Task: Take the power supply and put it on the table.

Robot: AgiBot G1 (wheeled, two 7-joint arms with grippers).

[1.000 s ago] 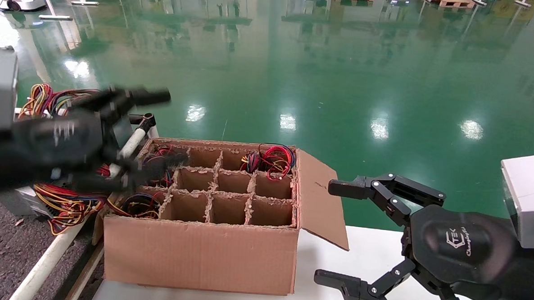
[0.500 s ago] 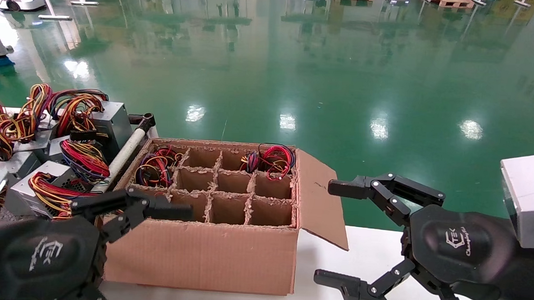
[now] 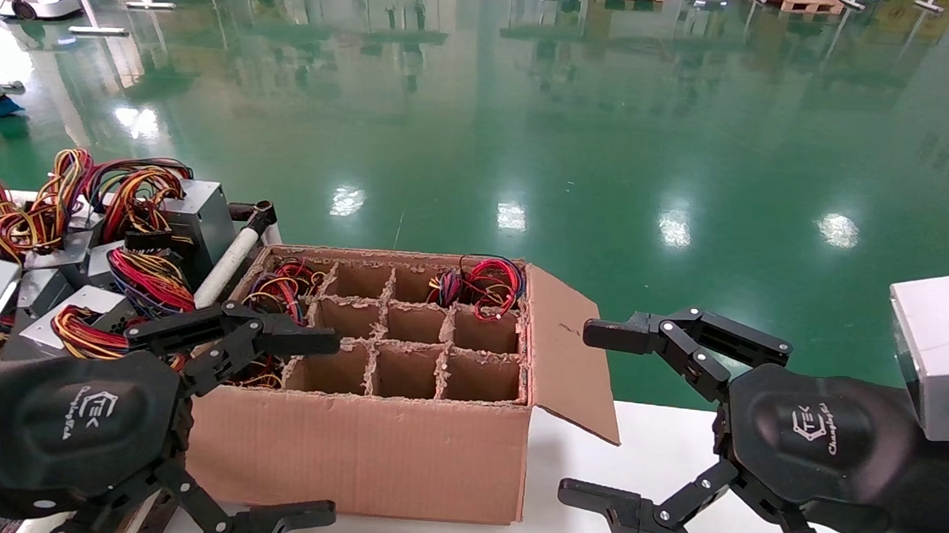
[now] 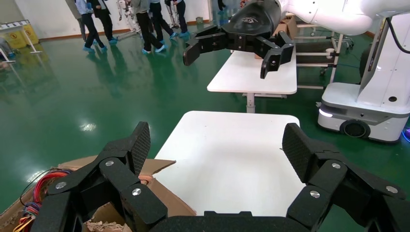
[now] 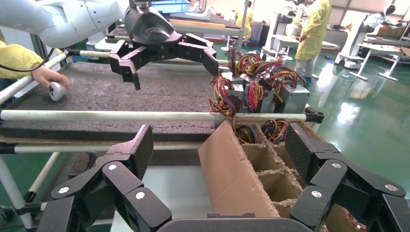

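Head view first: the left gripper hangs at the near left corner of the brown cardboard box, its fingers spread wide with nothing between them. One fingertip reaches over the box's near-left cells, the other sits low in front of the box's front wall. Off to the left, several power supplies are heaped on the dark speckled table, grey metal cases tangled in red, yellow, orange and black wires. The nearest power supply lies just left of the box, partly hidden behind the left gripper's black body. A white tube rail runs between that heap and the box.

Inside the box, wire bundles fill a far cell toward the right, and more wires sit in the left-hand cells; whether metal cases lie under them cannot be told. The middle cells show bare cardboard.

Over on the right, the right gripper hovers above the white tabletop, beside the box's open flap, fingers also wide apart and holding nothing. From the right wrist view, the left gripper shows farther off above the speckled surface, and a person's hand rests at its far edge.
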